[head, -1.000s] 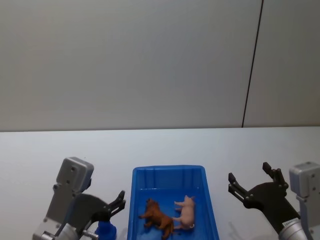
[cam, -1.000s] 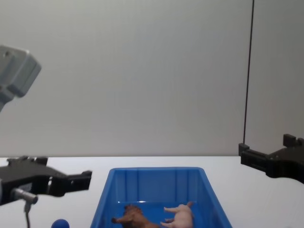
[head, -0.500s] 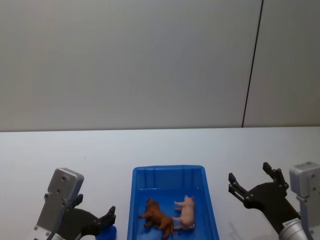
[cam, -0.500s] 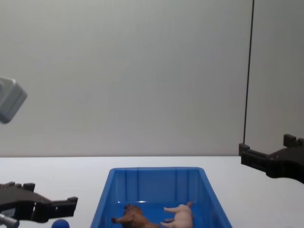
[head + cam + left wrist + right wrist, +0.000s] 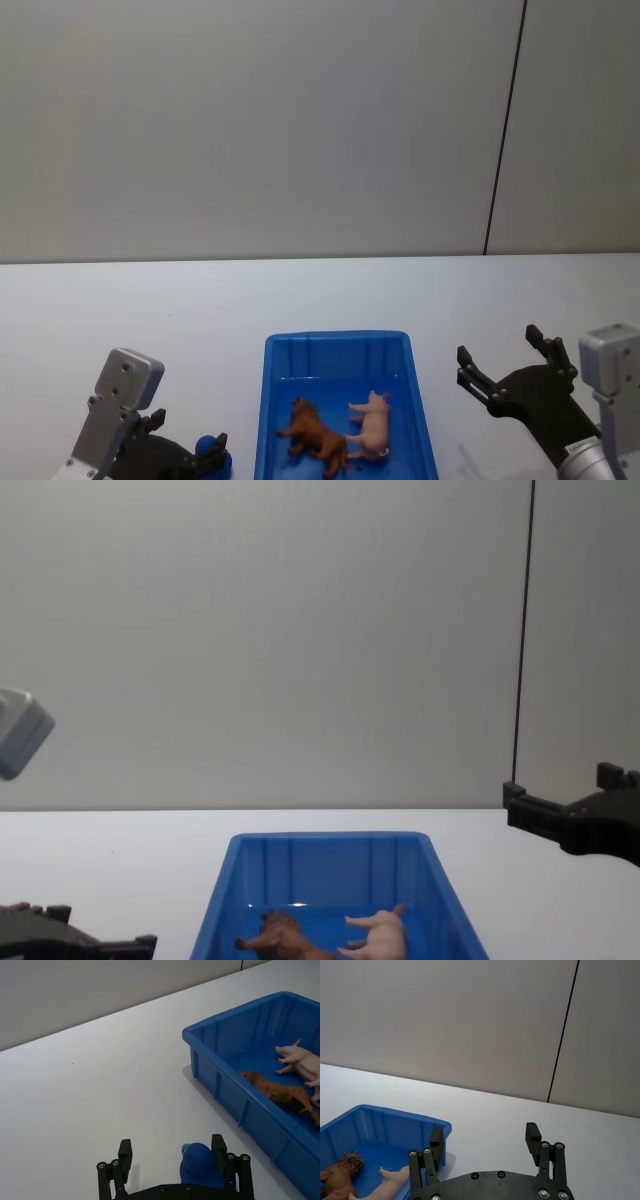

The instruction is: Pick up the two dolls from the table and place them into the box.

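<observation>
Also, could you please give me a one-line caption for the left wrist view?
Open left gripper low beside a blue toy figure, both dolls, pig and brown animal, lying in the blue box.

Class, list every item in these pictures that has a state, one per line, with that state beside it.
pig: lying on its side in the box
brown animal: lying in the box beside the pig
box: open-topped, on the table
blue toy figure: on the table, between the left gripper's fingers
left gripper: open
right gripper: open, empty
</observation>
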`<action>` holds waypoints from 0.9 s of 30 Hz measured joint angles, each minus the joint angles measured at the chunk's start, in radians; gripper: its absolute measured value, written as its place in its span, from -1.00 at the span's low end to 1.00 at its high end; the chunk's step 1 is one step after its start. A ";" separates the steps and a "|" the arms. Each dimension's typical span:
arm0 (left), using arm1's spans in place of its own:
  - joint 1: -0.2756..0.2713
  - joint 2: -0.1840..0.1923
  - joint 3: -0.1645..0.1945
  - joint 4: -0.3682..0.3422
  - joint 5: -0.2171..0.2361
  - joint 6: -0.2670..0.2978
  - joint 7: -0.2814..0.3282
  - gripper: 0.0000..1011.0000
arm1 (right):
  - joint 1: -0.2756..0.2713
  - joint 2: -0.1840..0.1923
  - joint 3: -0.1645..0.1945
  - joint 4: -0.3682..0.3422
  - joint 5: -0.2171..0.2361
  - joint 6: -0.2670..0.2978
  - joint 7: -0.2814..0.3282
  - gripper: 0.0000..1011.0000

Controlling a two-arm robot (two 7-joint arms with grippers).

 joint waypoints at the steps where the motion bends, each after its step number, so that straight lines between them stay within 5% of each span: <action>1: -0.001 -0.001 0.000 0.003 0.000 0.001 -0.004 0.98 | 0.000 0.000 0.000 0.000 0.000 0.000 0.000 0.98; 8: -0.009 -0.005 -0.001 0.031 -0.002 0.012 -0.043 0.79 | 0.000 0.000 0.000 0.000 0.000 0.000 0.000 0.98; 27: -0.017 -0.017 0.001 0.054 0.001 0.010 -0.099 -0.35 | 0.000 0.000 0.000 0.000 0.000 0.000 0.000 0.98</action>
